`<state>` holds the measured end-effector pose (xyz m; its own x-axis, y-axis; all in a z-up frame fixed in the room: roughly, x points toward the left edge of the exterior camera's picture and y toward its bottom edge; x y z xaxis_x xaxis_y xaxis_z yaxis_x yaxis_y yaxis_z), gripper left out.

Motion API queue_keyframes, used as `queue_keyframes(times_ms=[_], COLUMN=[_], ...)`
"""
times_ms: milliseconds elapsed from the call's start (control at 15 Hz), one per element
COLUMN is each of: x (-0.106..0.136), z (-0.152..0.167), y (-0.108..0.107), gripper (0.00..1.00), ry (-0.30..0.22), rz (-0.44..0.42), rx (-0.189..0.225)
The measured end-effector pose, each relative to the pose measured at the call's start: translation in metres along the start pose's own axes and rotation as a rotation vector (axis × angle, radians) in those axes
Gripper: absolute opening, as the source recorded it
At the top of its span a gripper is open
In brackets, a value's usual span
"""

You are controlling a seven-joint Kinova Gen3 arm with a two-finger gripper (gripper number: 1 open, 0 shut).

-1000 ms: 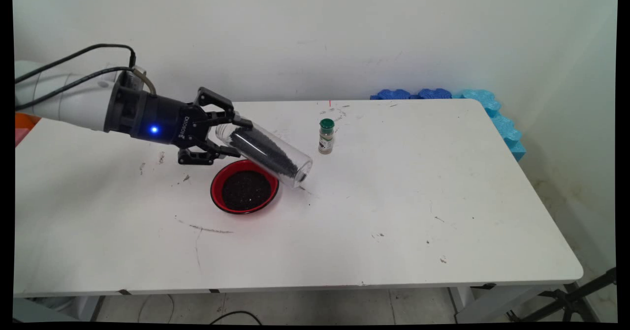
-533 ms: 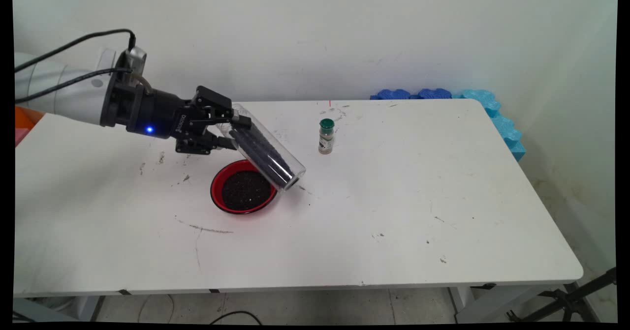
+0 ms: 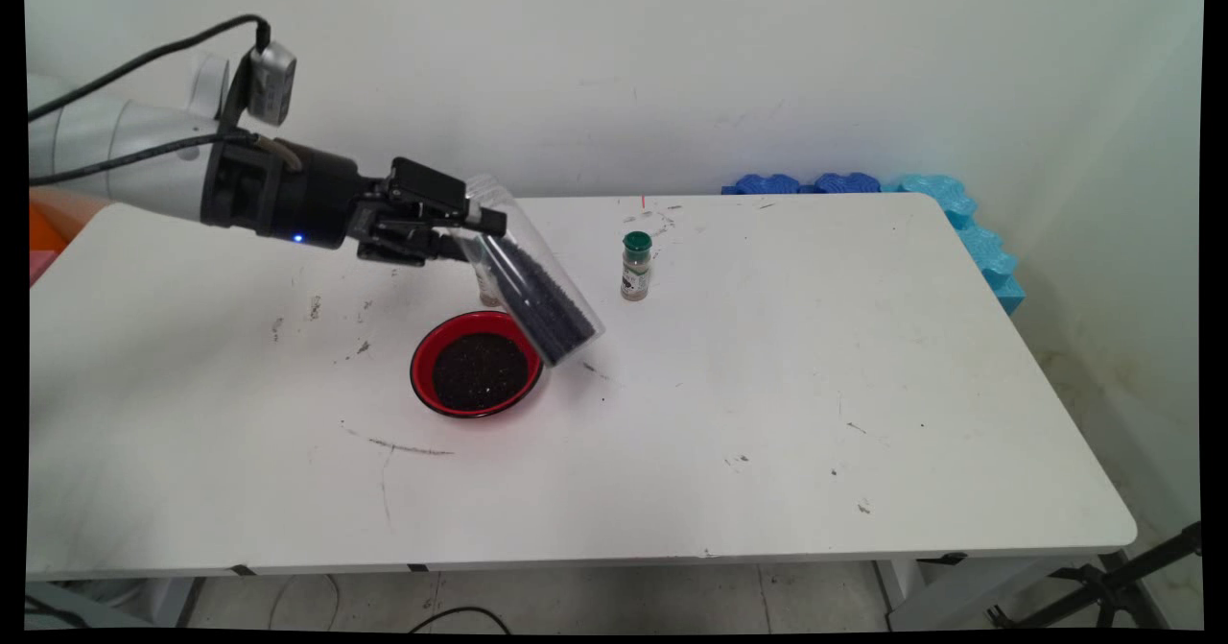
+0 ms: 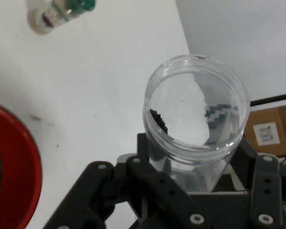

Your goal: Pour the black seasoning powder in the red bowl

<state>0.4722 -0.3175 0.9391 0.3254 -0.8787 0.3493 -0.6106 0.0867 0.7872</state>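
You see the gripper clamped on the upper end of a clear plastic jar, fingers pressing its wall from both sides. The jar hangs tilted above the table, dark grains inside, its low end just past the right-hand rim of the red bowl; a green-capped spice bottle stands near
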Motion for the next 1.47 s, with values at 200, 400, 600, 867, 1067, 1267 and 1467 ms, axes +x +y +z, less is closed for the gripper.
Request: queue_keyframes(times_ms=[200,400,600,867,1067,1267,1467], x=[0.006,0.011,0.017,0.022,0.025,0.028,0.028], z=[0.005,0.010,0.017,0.026,0.036,0.045,0.056], y=[0.014,0.027,0.041,0.056,0.066,0.072,0.076], gripper=[0.00,0.00,0.00,0.00,0.00,0.00,0.00], ry=[0.010,0.010,0.012,0.013,0.014,0.014,-0.003], rz=[0.110,0.254,0.403,0.577,0.732,0.834,0.938], rx=[-0.023,-0.039,-0.059,-0.078,-0.074,-0.053,-0.026])
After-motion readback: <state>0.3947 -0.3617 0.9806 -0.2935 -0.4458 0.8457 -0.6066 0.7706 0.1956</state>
